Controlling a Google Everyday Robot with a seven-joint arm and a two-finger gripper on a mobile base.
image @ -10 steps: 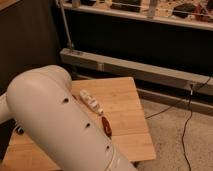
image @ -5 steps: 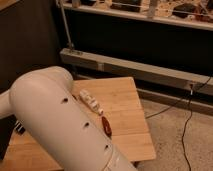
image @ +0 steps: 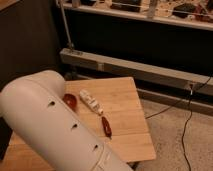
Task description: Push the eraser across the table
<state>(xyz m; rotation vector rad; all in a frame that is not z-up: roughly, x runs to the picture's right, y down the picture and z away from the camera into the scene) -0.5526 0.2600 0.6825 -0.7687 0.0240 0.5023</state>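
The robot's white arm (image: 50, 125) fills the near-left of the scene, a thick rounded casing that slopes down across the counter's near-left corner and hides that part of the top. The gripper is out of sight, somewhere beyond what the arm lets me see; its fingers are closed, and nothing shows in them.

The counter (image: 125, 105) is a square top of pale wood planks. Its far edge, right edge and near-right corner are all in plain sight, and the strip along the right edge is bare wood with open room up to those edges. Beyond the far edge a long grey metal rail (image: 130, 67) runs across in front of a dark wall. To the right lies speckled floor (image: 170, 145), and a black cable (image: 186, 125) trails down over it.

A red bowl (image: 71, 101) sits left of the counter's middle, half covered by the arm; I cannot tell what is in it. Just beside it, toward the right edge, the eraser (image: 90, 102) lies flat as a slim bar, angled from far-left to near-right, and it looks mostly pale from here. Near its lower end, toward the near edge, rests a small dark-red oblong thing (image: 106, 126), apart from it.
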